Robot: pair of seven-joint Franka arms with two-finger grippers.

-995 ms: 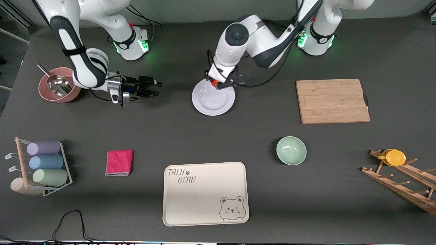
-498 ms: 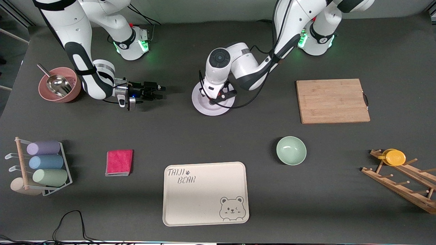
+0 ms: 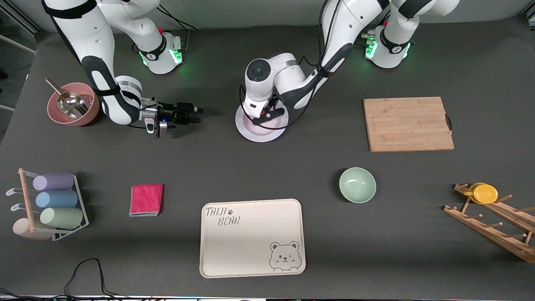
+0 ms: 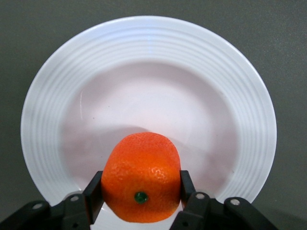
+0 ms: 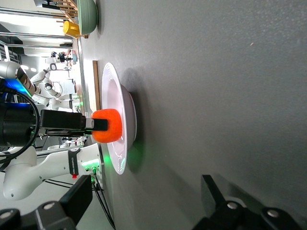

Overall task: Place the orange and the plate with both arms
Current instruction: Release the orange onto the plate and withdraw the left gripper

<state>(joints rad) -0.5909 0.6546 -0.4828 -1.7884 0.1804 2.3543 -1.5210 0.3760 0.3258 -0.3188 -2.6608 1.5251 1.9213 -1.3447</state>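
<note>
A dark grey matte table (image 3: 267, 167) fills nearly the whole front view, evenly lit from above (green glow pools near the top edge). A strip of pale wall (image 3: 250, 10) runs along its upper edge.

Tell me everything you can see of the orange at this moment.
The orange is small, round and bright, with pebbled skin and a tiny dark-green stem dimple facing the left wrist camera. The left gripper clamps it between both fingers, low over the white plate, just inside the rim. Whether it touches the plate cannot be told.
</note>
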